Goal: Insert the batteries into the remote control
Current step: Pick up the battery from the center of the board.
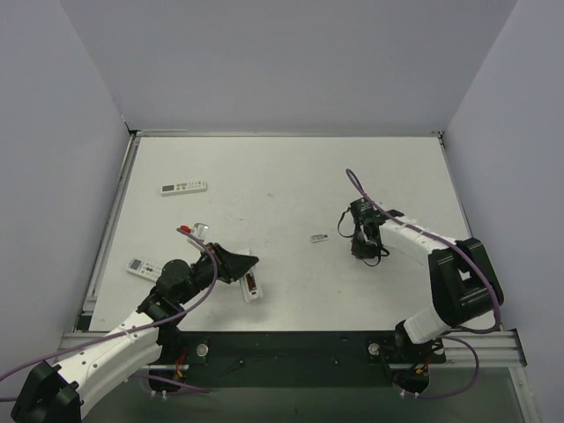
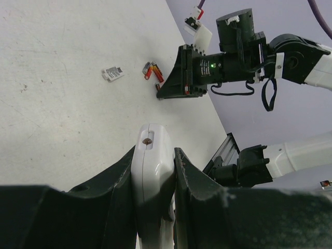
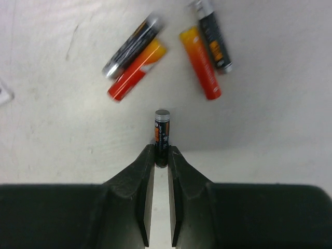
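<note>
The right pincer (image 3: 162, 151) is clenched on one battery (image 3: 162, 127), whose silver cap points out past the fingertips. Just beyond, four loose batteries (image 3: 136, 62) lie flat in two touching pairs, with bare bench (image 1: 291, 176) all round them. The left pincer (image 2: 154, 161) is grasping the remote control (image 2: 155, 135) by its long sides, near the bench's front edge. Between the arms lies only a small white piece (image 1: 319, 237). A longer white remote (image 1: 183, 187) sits well apart, toward the left edge.
</note>
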Robot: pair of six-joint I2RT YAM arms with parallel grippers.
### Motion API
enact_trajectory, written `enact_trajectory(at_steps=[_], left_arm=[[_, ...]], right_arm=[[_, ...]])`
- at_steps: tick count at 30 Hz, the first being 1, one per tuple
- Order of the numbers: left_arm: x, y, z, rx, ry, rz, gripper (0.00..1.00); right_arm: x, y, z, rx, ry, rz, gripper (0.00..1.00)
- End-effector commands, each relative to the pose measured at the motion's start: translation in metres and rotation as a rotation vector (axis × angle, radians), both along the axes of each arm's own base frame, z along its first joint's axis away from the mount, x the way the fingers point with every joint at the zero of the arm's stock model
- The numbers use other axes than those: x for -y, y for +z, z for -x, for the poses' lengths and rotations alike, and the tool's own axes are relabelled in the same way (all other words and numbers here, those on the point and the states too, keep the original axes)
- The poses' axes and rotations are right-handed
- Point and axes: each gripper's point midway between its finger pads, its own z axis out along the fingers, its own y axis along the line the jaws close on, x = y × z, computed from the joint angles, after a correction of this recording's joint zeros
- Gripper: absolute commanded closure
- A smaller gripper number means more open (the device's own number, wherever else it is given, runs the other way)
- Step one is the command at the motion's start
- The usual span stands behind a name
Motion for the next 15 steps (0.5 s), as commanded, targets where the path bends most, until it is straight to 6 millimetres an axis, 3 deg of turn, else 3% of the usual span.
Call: enact_trajectory(at_steps=[1,3,12,14,15], left_arm=[[-0.002,0.027,-0.005,0.076,0.026,0.097,1.00],[-0.004,0.025,-0.005,0.071,0.038,0.123,1.00],[-0.015,0.024,-0.006,0.041,0.101,0.214,1.00],[-0.020,0.024,-0.009,0.029,0.135,0.234,1.00],[-0.021,0.026,-0.010,0.021,0.143,0.250,1.00]], right_arm=[[-0.014,0.024,0.028,-0.011,0.175,0.028,1.00],[-0.037,0.041,0.032,0.021,0.291,-0.002,1.00],[-0.132,0.154,0.059,0.199,0.716,-0.115,1.00],[-0.154,0.160,0.074,0.185,0.787,-0.143,1.00],[-0.167,0.173,0.076,0.201,0.812,-0.178,1.00]])
